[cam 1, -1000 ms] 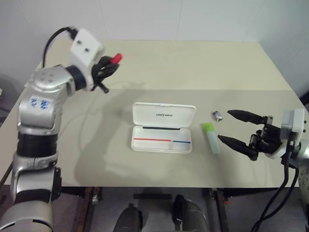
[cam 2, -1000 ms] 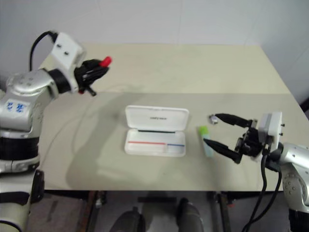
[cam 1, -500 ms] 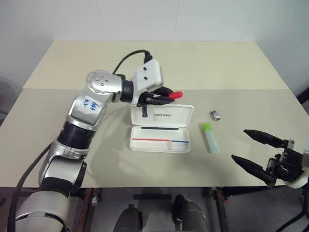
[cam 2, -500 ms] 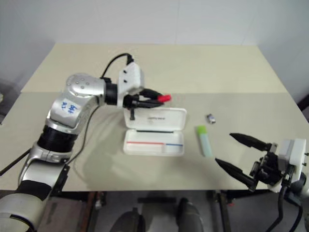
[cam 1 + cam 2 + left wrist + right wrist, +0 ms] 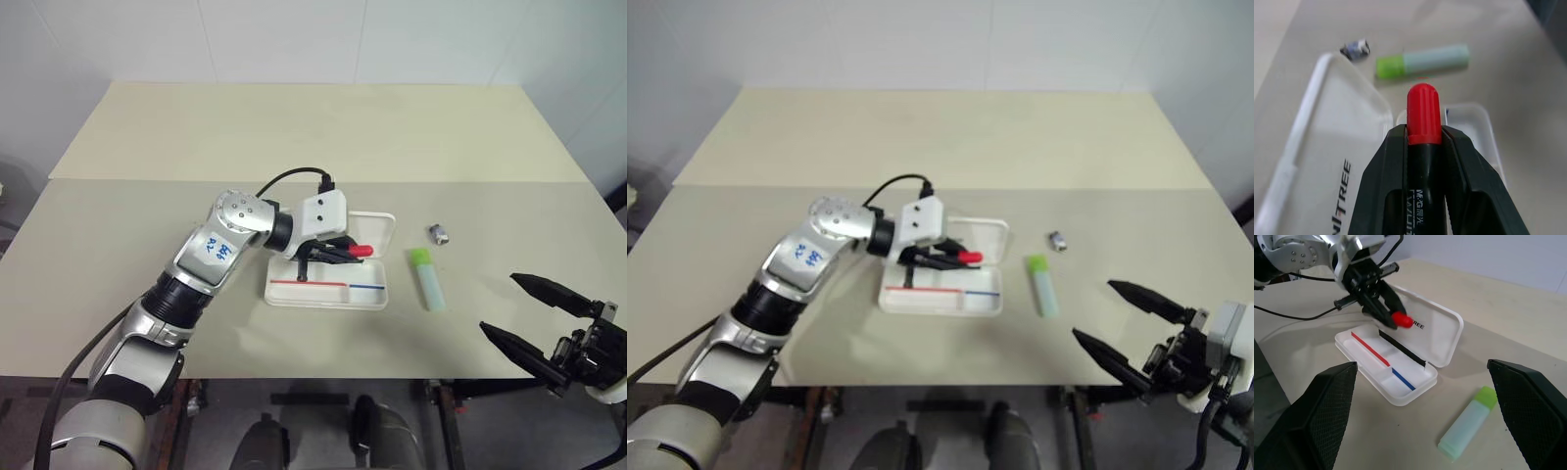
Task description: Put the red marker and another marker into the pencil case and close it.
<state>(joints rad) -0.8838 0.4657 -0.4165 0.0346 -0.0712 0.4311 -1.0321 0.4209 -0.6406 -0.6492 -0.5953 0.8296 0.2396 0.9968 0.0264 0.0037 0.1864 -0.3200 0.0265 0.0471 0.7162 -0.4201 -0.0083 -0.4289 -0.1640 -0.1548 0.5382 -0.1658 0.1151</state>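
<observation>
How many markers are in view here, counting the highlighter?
2. The red marker is clamped in the left gripper above the open pencil case. The green highlighter lies on the table beside the case.

Glossy white plastic pencil case (image 5: 377,294); matt beige table (image 5: 294,127), perhaps laminate.

Red marker (image 5: 353,251) above open white pencil case (image 5: 328,291), green highlighter (image 5: 427,278) beside it on table

- A bare test room or lab, by the look of it
- Plain beige table (image 5: 323,127) against blank white walls (image 5: 294,39)
- Loose cables (image 5: 284,179) on the robot arm
</observation>
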